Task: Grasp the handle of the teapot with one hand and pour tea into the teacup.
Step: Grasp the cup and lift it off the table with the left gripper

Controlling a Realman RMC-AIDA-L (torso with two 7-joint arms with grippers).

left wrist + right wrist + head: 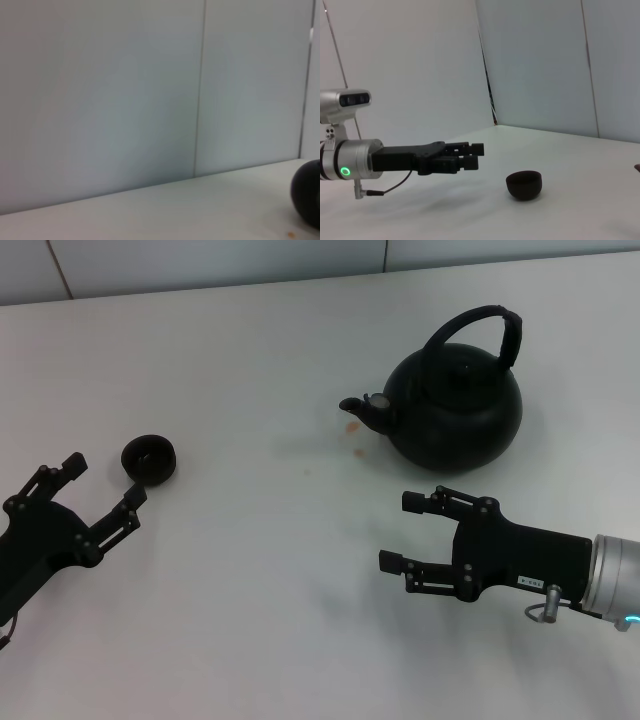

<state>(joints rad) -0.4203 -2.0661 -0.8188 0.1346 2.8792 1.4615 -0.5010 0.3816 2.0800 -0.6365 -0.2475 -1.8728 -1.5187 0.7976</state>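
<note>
A: Status, biggest item first?

B: White table (250, 580) fills the head view. The teapot (455, 410) stands upright in the upper right of the frame, spout (360, 408) pointing toward frame left. Its handle (490, 325) arches over the top, wrapped side on the right, nothing touching it.

A: Arms?

B: 2 in view. Right gripper (405, 532) is in the lower right of the head view, just below the teapot and apart from it, jaws spread, released, holding nothing. Left gripper (103, 482) is at the lower left edge, fingers apart too, empty.

A: Cup?

B: The teacup (149, 458) sits left of centre, well apart from the teapot, just beside the left gripper's fingertips, no contact that I can see. Right wrist view shows the same cup (524, 184) upright on the table with the left gripper (475, 156) near it.

A: Anything else?

B: 2 small orange spots (353, 426) on the table under the spout.
</note>
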